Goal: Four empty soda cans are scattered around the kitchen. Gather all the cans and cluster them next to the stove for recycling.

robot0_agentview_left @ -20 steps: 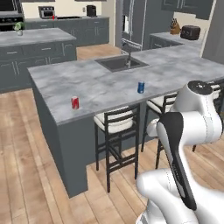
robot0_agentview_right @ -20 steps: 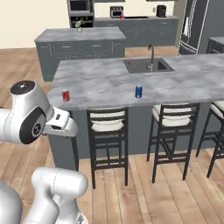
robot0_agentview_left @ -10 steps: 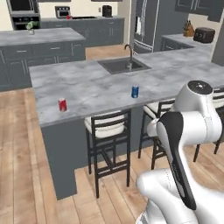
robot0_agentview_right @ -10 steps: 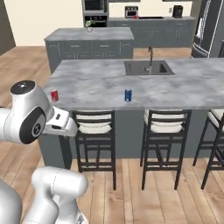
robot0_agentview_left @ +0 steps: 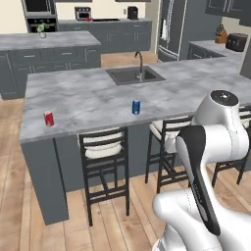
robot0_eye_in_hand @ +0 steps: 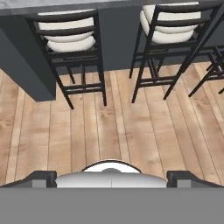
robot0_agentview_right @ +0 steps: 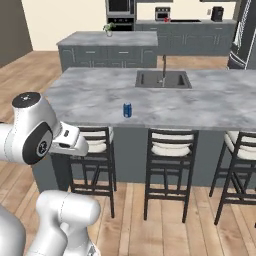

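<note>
Gripper (robot0_eye_in_hand: 112,177) fingers stand fully apart with nothing between them; in the hand view the two dark tips sit at the lower left and lower right of the frame, and the hand looks down at bare wood floor (robot0_eye_in_hand: 109,127) in front of the bar stools (robot0_eye_in_hand: 70,48) tucked under the island. Outward from the hand, the grey island counter (robot0_agentview_left: 88,98) crosses the middle of the left base view. Blue soda can (robot0_agentview_left: 136,107) stands upright near the counter's front edge at centre frame, and it appears centre-left in the right base view as well. Red soda can (robot0_agentview_left: 48,118) stands upright at the left of the frame, near the counter's end, well apart from the blue one. Sink (robot0_agentview_left: 135,75) lies further back at upper centre. A small red object (robot0_agentview_left: 88,19), possibly another can, rests on the far back counter at the top of the frame; it is too small to confirm. Stove position cannot be made out with certainty. Judged step: approach to a first can, with none yet collected. Recommended procedure: bring the base close to the island edge, raise the hand above counter height, clear the stool backs, descend over the chosen can with fingers wide, and close at mid-height to avoid tipping it.
</note>
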